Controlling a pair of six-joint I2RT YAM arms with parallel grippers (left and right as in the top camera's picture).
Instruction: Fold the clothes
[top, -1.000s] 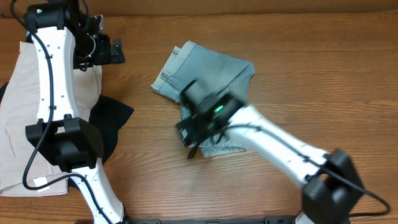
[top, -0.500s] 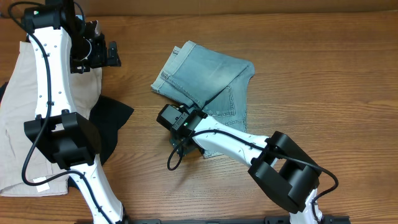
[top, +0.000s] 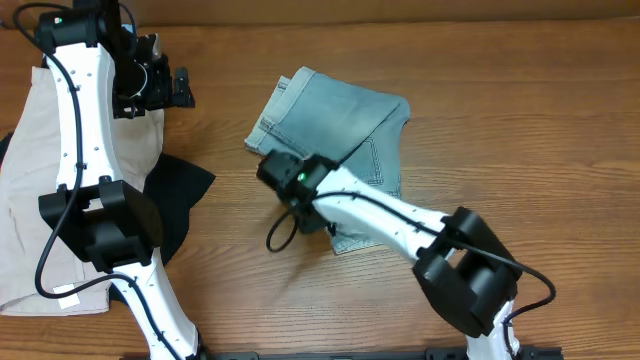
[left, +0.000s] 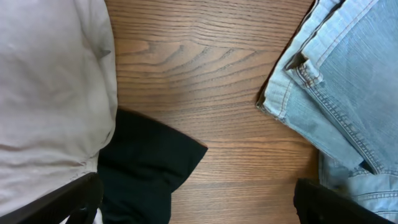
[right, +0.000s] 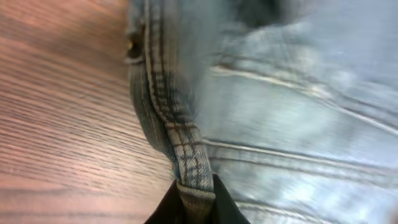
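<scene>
Grasp stage: right pincer (right: 196, 190) clamped on seamed edge of light blue faded denim shorts (top: 340, 120), mid-frame; left pincer (top: 183, 86) gaping empty, upper left; next, likely edge carried across.

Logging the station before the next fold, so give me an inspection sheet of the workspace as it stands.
Surface: wood-grain table.
Job's things: denim shorts, partly folded, mid-table.
Clutter: beige shorts at the left edge; black garment partly under them.
Grippers: left gripper open near the beige shorts, holding nothing; right gripper shut on a stitched edge of the denim shorts.
Cables: black cable looping beside the right wrist; another along the left arm.
Surroundings: nothing seen.
</scene>
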